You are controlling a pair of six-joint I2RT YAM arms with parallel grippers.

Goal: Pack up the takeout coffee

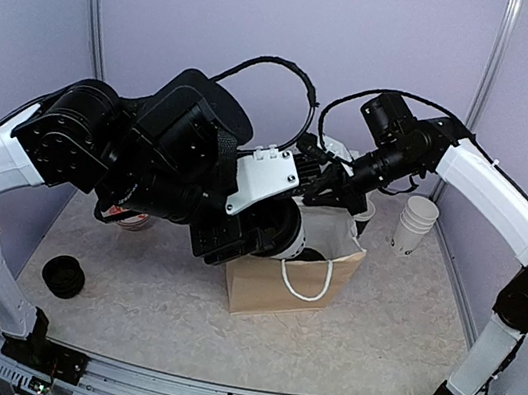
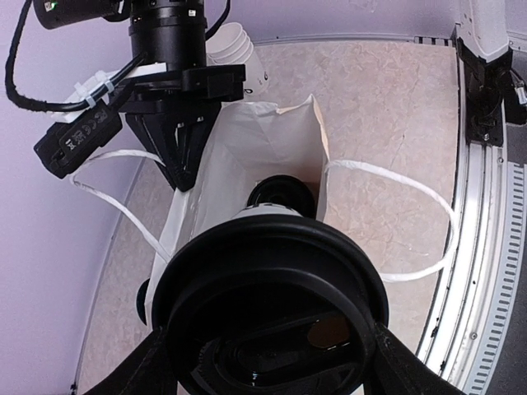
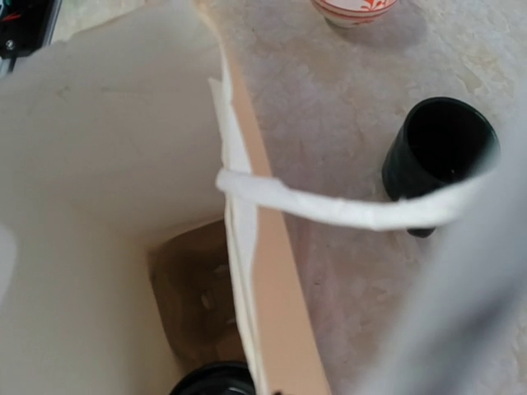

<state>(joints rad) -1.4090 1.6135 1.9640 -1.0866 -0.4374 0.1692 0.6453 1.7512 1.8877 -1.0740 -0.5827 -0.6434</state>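
Observation:
My left gripper (image 2: 268,362) is shut on a takeout coffee cup (image 2: 272,304), whose black lid fills the left wrist view. The cup (image 1: 290,237) hangs tilted over the mouth of the brown paper bag (image 1: 270,285). A second black-lidded cup (image 2: 282,193) stands inside the bag, and its lid (image 3: 216,380) also shows in the right wrist view. My right gripper (image 2: 183,169) is shut on the bag's far rim, holding the bag (image 2: 263,140) open. In the top view that gripper (image 1: 321,189) sits just behind the bag.
A stack of lidless white cups (image 1: 414,223) stands right of the bag. A stack of black lids sits at the near left, and a dark mug behind the bag is seen in the right wrist view (image 3: 440,152). A red-patterned bowl (image 1: 134,219) lies under my left arm. White string handles (image 2: 403,206) hang off the bag.

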